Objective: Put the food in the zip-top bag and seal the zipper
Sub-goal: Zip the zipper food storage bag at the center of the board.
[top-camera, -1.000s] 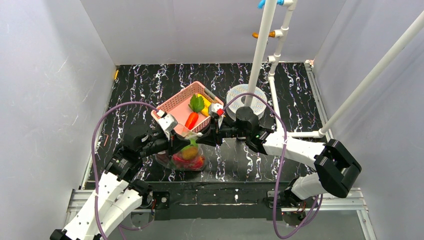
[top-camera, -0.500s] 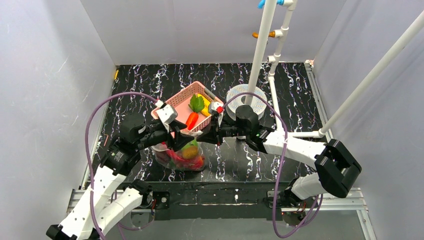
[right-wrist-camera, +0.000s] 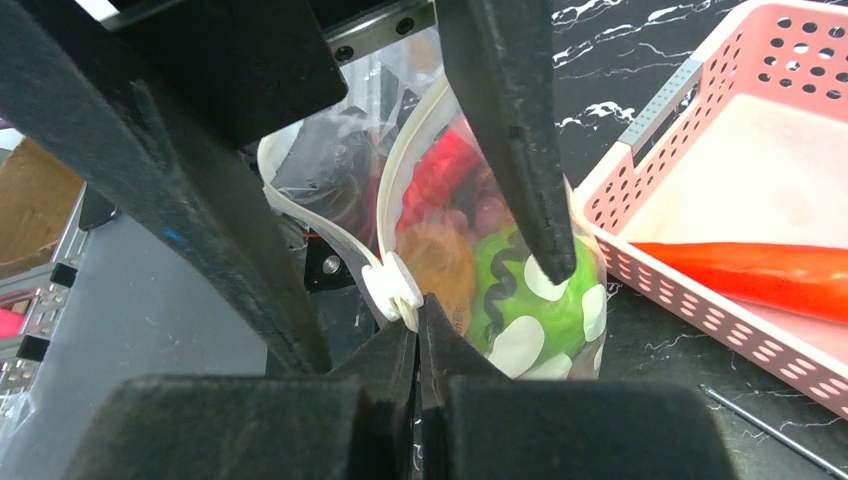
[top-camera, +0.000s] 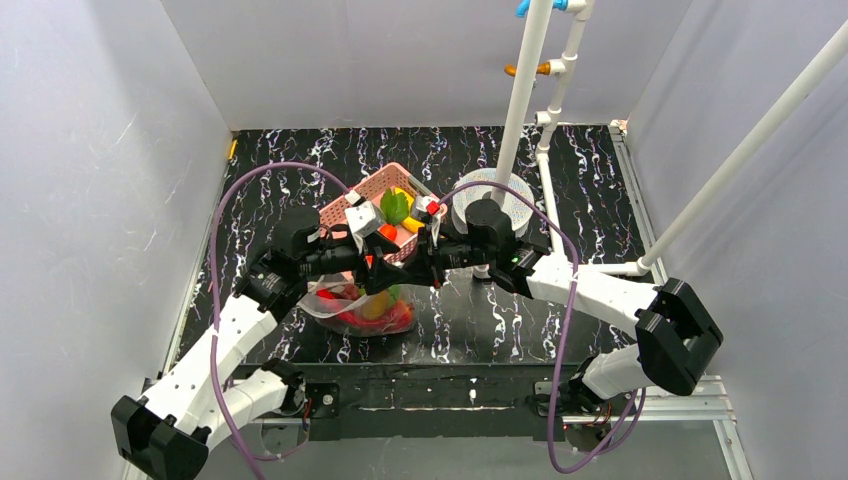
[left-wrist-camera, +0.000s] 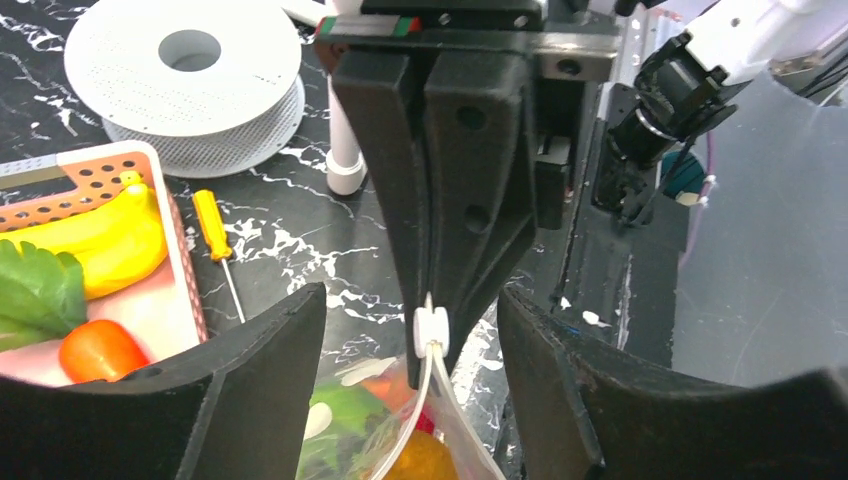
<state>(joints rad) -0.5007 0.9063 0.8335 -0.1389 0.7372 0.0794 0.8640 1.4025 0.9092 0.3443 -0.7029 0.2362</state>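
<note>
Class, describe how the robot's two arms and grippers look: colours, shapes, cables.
The left arm and right arm: white links, chunky black joints, a looping purple cable on each. The left gripper and right gripper: matte black, wedge-shaped fingers.

No letters, numbers, brand marks or signs can be read in any of the views. The only print to be seen is the pattern of white dots on the green item in the zip-top bag (right-wrist-camera: 520,340), and these form no characters.
</note>
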